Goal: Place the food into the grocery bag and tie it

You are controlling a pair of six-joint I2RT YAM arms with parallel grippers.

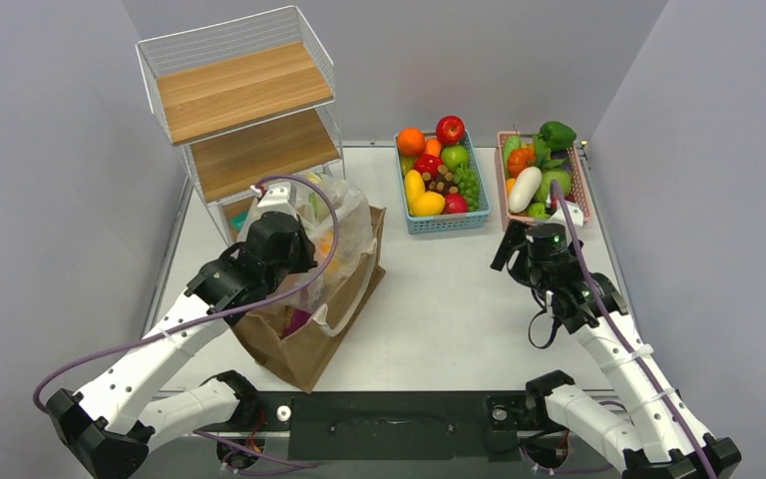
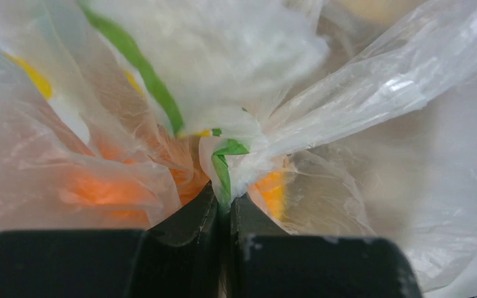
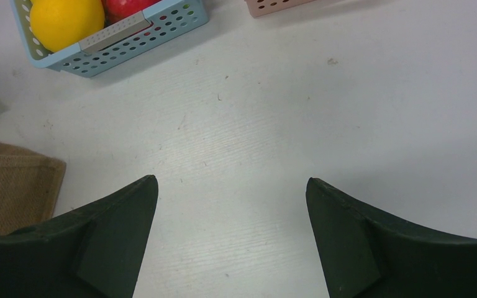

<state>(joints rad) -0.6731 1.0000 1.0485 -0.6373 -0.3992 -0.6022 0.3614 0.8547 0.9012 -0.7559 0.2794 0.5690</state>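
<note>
**Top external view.** A white rectangular table (image 1: 439,309) stands enclosed by plain grey walls (image 1: 50,150) on the left, far and right sides. A black mounting plate (image 1: 389,414) runs along the table's near edge between the arm bases.

A three-tier wire shelf with wooden boards (image 1: 244,90) occupies the far-left corner. At the far edge, a blue perforated plastic basket (image 1: 459,222) and a pink plastic basket (image 1: 580,190) stand side by side, both filled with toy produce.

A brown paper bag (image 1: 309,344) lies on the left half of the table. The translucent lemon-print plastic grocery bag (image 1: 349,225) rests on it, just in front of the shelf. Orange food (image 1: 327,244) shows through the film.

The left arm (image 1: 209,299) reaches to the top of the grocery bag. The right arm (image 1: 598,329) is held over bare table, well apart from it.

**Left wrist view.** The left gripper (image 2: 223,198) is clamped on a gathered fold of the grocery bag. Its fingers (image 2: 189,217) are nearly touching, with film between them. Blurred orange food lies behind the plastic on both sides.

**Right wrist view.** The right gripper (image 3: 231,180) is spread wide and holds nothing. Below it is white table surface with faint specks. A corner of the blue basket holding a yellow toy fruit (image 3: 65,22) lies at the upper left, and the brown bag's edge is at the left margin.
</note>
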